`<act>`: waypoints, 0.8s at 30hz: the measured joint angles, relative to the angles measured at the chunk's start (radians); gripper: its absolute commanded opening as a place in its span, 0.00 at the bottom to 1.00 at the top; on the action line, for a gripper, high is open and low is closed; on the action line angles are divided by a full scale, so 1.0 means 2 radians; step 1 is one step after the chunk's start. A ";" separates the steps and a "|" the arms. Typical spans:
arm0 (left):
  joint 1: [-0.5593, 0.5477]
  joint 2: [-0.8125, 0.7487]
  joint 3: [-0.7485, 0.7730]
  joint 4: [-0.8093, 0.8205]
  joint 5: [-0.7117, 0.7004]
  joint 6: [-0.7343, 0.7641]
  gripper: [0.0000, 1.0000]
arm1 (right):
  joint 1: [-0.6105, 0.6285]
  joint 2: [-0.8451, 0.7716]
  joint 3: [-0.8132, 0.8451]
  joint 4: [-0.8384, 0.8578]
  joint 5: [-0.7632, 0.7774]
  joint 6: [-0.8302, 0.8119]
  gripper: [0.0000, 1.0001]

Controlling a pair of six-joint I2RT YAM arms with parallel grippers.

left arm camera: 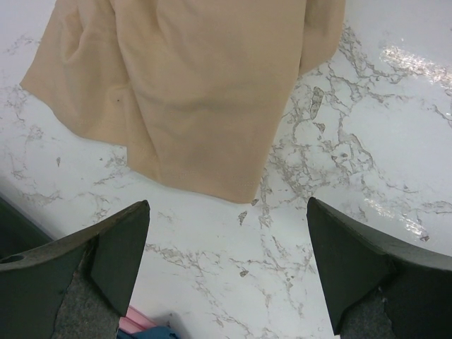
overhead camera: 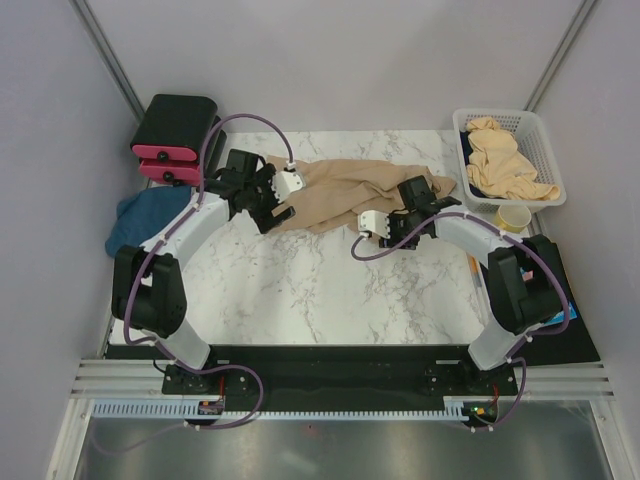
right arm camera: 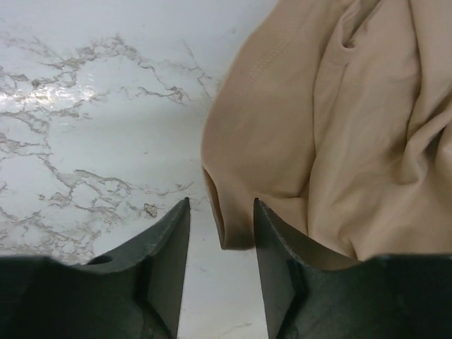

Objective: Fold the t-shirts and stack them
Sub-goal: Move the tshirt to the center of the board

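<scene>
Sprawling across the far middle of the bench (overhead camera: 320,290), a tan t-shirt (overhead camera: 345,190) lies rumpled in long folds, stretched crosswise between the two arms. Its left end is a loose flap that lies flat on the marble in the left wrist view. Its right end is bunched into soft ridges.

The left gripper (overhead camera: 262,207) hangs just over that left end, released, with its fingers (left arm camera: 120,247) spread wide and nothing between them. Only bare marble shows below them, and the cloth's edge lies just ahead.

The right gripper (overhead camera: 412,200) sits at the shirt's front edge, right of its middle. Its jaws are drawn in narrow but stay apart. A rolled edge of the tan t-shirt reaches up between the fingertips (right arm camera: 173,240), and a strip of marble shows between one finger and the cloth, so it is not clamped.

A white mesh basket (overhead camera: 545,130) at the far right corner holds heaped tan shirts (overhead camera: 500,165). A yellow cup (overhead camera: 513,217) stands just in front of it. At the left edge a dark blue shirt (overhead camera: 150,215) lies bundled, with black-and-pink boxes (overhead camera: 172,135) at the far left corner.
</scene>
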 measured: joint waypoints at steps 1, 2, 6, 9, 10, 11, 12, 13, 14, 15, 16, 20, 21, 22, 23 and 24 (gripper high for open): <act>0.000 0.000 -0.001 0.000 -0.001 -0.001 1.00 | 0.000 0.003 0.000 -0.001 0.001 -0.002 0.02; 0.000 0.000 -0.002 0.000 -0.002 -0.001 1.00 | 0.000 0.005 0.000 -0.002 0.002 -0.004 0.00; 0.000 0.000 -0.004 -0.001 -0.002 -0.001 1.00 | 0.000 0.009 0.011 -0.008 0.019 -0.002 0.00; 0.000 0.001 -0.004 0.000 -0.002 -0.002 1.00 | 0.000 0.009 0.035 0.003 0.052 -0.003 0.00; -0.001 0.003 -0.004 0.001 -0.002 -0.004 1.00 | -0.001 0.009 0.044 0.011 0.063 -0.004 0.00; -0.001 0.005 -0.004 0.002 -0.002 -0.005 1.00 | -0.002 0.008 0.051 0.019 0.073 -0.005 0.00; -0.002 0.009 -0.004 0.005 -0.002 -0.007 1.00 | -0.005 0.006 0.064 0.031 0.086 -0.008 0.00; -0.004 0.015 -0.004 0.008 -0.002 -0.009 1.00 | -0.007 0.003 0.073 0.039 0.093 -0.010 0.00; -0.007 0.022 -0.003 0.013 -0.002 -0.010 1.00 | -0.009 0.001 0.085 0.048 0.102 -0.013 0.00; -0.010 0.031 -0.003 0.018 -0.002 -0.012 1.00 | -0.011 -0.002 0.099 0.056 0.111 -0.016 0.00; -0.013 0.037 -0.003 0.023 -0.002 -0.013 1.00 | -0.013 -0.004 0.114 0.065 0.120 -0.019 0.00; -0.038 0.078 0.002 0.056 -0.003 -0.020 1.00 | -0.016 -0.007 0.161 0.105 0.148 -0.031 0.00; -0.046 0.091 0.006 0.065 -0.004 -0.022 0.99 | -0.016 -0.007 0.168 0.116 0.154 -0.032 0.00; -0.055 0.103 0.011 0.076 -0.006 -0.025 1.00 | -0.016 -0.007 0.173 0.123 0.158 -0.034 0.00; -0.064 0.115 0.015 0.088 -0.010 -0.027 1.00 | -0.016 -0.007 0.178 0.130 0.165 -0.034 0.00; -0.073 0.125 0.018 0.099 -0.015 -0.029 1.00 | -0.016 -0.005 0.185 0.136 0.173 -0.035 0.00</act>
